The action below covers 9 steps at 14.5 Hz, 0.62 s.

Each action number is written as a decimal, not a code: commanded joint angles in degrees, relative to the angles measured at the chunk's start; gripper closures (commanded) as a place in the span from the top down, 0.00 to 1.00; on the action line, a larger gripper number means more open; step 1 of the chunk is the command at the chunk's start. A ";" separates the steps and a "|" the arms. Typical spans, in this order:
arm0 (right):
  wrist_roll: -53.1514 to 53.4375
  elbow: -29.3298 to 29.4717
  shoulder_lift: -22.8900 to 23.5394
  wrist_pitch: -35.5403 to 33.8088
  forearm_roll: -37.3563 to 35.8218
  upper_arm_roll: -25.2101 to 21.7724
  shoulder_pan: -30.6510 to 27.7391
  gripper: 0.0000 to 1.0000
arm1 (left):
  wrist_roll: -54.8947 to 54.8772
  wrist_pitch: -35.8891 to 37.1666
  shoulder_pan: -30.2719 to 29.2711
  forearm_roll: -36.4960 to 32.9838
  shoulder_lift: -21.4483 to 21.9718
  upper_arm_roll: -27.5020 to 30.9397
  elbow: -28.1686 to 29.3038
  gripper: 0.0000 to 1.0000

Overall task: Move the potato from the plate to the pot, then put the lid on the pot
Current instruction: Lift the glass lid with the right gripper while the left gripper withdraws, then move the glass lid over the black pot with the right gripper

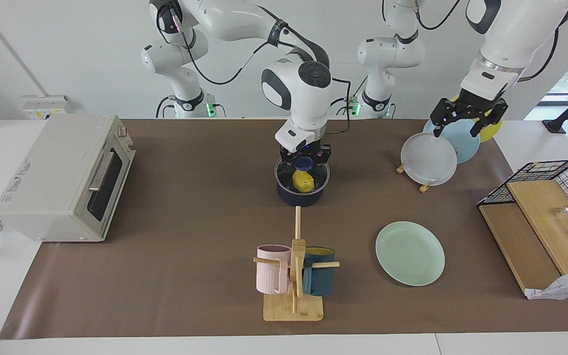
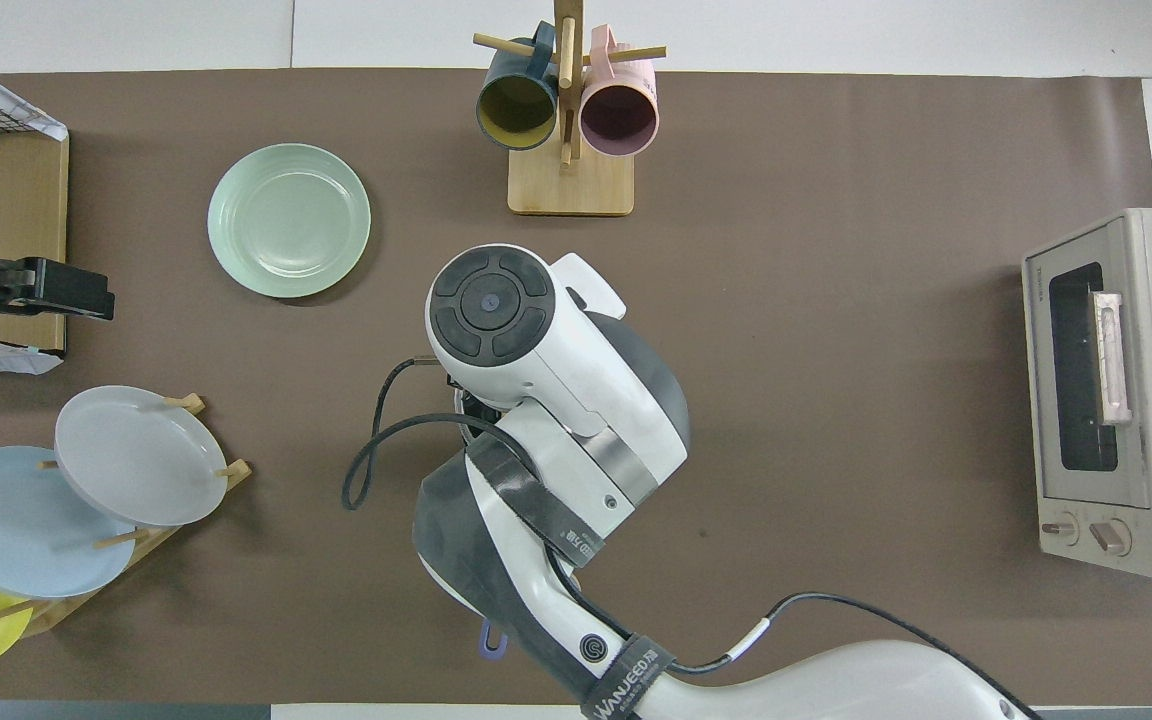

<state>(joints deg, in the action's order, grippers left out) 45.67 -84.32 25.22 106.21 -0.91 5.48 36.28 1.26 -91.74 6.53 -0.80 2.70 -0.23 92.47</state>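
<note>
The dark blue pot stands mid-table, toward the robots. The yellow potato lies inside it and shows through the clear glass lid, which is held just above the pot's rim. My right gripper is straight above the pot and shut on the lid's blue knob. In the overhead view the right arm hides the pot, apart from the tip of its handle. The mint-green plate is empty. My left gripper waits, open, over the plate rack.
A rack with white-grey, light blue and yellow plates stands toward the left arm's end. A mug tree with pink and teal mugs stands farther from the robots than the pot. A toaster oven and a wire basket are at the table's ends.
</note>
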 commanded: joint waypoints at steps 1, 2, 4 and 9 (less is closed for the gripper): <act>1.62 -2.86 -1.22 1.80 0.03 0.15 0.98 0.00 | -0.03 0.60 -1.17 -0.26 0.99 -1.09 0.69 1.00; 1.62 -3.13 -1.22 2.50 0.03 0.15 0.98 0.00 | 0.06 0.60 -1.17 -0.09 0.99 -1.09 0.78 1.00; 1.70 -4.00 -1.22 3.38 -0.06 0.15 1.25 0.00 | 0.15 0.60 -1.09 0.88 1.08 -0.92 0.87 1.00; 1.62 -6.64 -2.01 5.23 -0.15 0.15 1.16 0.00 | -0.03 2.17 -0.91 0.88 1.87 -1.00 2.62 1.00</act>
<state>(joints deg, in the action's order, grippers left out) 46.05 -87.80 24.50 109.35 -0.90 5.44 37.63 1.27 -91.03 6.43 -0.51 2.76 -0.52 92.84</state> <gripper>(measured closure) 0.344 0.000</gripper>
